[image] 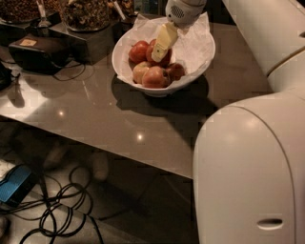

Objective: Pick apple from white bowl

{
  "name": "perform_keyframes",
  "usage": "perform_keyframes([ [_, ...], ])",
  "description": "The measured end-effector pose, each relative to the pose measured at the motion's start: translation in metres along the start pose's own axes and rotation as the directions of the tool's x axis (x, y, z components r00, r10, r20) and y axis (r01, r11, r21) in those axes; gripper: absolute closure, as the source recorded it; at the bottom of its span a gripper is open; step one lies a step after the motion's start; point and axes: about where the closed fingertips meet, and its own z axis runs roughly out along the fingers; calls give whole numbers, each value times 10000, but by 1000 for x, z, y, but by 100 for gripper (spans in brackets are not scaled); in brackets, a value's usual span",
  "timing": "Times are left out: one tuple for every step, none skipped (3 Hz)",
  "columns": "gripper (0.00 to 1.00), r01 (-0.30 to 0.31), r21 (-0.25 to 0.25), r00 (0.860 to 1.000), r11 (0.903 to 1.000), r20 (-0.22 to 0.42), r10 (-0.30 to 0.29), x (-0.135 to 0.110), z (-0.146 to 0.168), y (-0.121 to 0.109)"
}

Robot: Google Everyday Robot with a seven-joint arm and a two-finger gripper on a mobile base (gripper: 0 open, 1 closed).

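The white bowl [200, 52], lined with crumpled white paper, stands at the back of the grey table [105, 114]. It holds several apples. The apple [164, 58], deep red and glossy, lies at the middle of the pile. A smaller red apple [138, 51] lies to its left, and paler apples [153, 77] lie in front of it. My gripper [159, 51] reaches down into the bowl from the white wrist [183, 9] above. Its pale yellow tip sits right over the deep red apple and hides part of it.
Dark trays of nuts [86, 12] and a dark box [40, 50] stand at the back left of the table. My white arm and body [248, 171] fill the right side. Black cables [62, 214] and a blue object [14, 183] lie on the floor below the table's front edge.
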Motion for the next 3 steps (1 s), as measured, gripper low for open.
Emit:
perform_keyframes([
  [30,-50,-16,9999,10000,-123,50,6,5,-4],
  [26,-64,-354,9999,9994,-86,61,5,13,1],
  [8,-196,-890,9997,9958,121,208,1,23,10],
])
